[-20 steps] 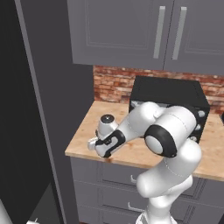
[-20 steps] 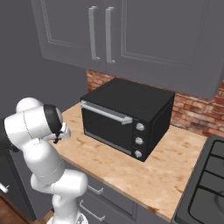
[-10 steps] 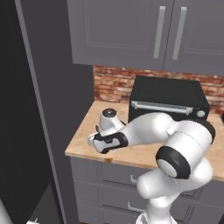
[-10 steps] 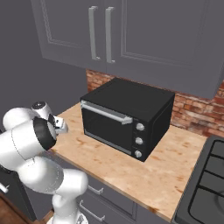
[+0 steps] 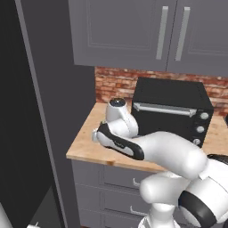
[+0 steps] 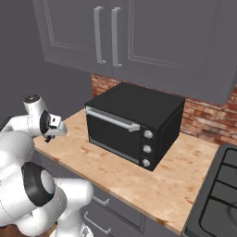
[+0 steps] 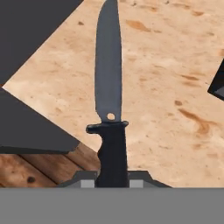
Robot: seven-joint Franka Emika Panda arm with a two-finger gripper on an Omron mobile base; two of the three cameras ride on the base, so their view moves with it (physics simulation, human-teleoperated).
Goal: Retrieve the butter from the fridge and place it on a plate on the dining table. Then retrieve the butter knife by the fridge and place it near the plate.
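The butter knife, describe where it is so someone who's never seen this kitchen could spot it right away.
Find the wooden counter with the black toaster oven under the grey cabinets. Over its left end, the robot's gripper is shut on the butter knife by its black handle. It is slim with a dark pointed blade, unlike the boxy toaster oven.

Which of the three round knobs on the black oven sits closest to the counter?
The bottom knob of the black oven: it is lowest in the column, just above the wooden counter.

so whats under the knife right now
Light wood counter lies below the knife, held in the shut tool. Its handle end is hidden between the fingers.
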